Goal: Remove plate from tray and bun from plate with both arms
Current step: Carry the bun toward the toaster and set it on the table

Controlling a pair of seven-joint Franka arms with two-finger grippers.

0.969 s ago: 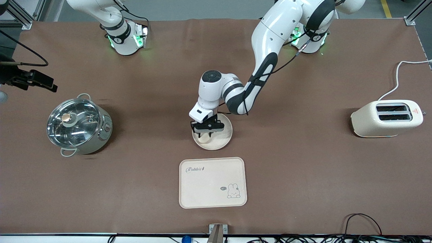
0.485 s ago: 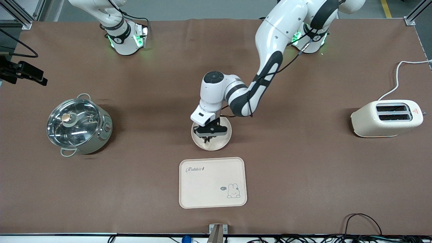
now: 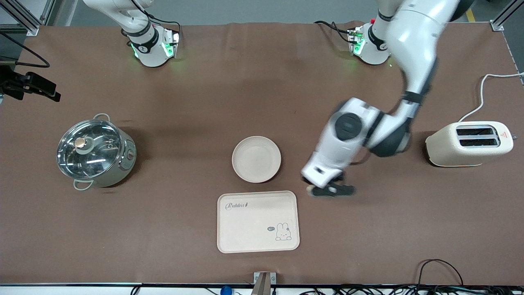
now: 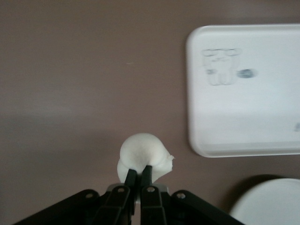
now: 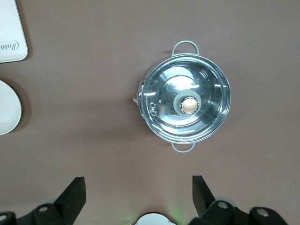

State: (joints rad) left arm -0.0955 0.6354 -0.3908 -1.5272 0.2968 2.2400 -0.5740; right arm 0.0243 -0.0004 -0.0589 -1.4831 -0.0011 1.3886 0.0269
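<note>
The round cream plate [image 3: 256,159] lies empty on the table mid-way between the arms, just farther from the front camera than the rabbit tray. My left gripper [image 3: 329,191] is shut on the small white bun [image 4: 143,154], whose pale edge shows under the hand [image 3: 311,189]. It holds the bun over bare brown table beside the tray's corner, toward the left arm's end. In the left wrist view the thin fingers [image 4: 131,180] pinch the bun's base. My right gripper [image 5: 138,187] hangs open and empty, high above the table near the pot.
The rabbit tray [image 3: 258,221] lies nearer the front camera than the plate. A lidded steel pot [image 3: 96,152] stands at the right arm's end; a cream toaster [image 3: 468,143] with its cable stands at the left arm's end.
My left gripper closed on the bun in the plate, lifted it out and swung toward the left arm's end. The plate is now empty. The right gripper has hardly moved.
</note>
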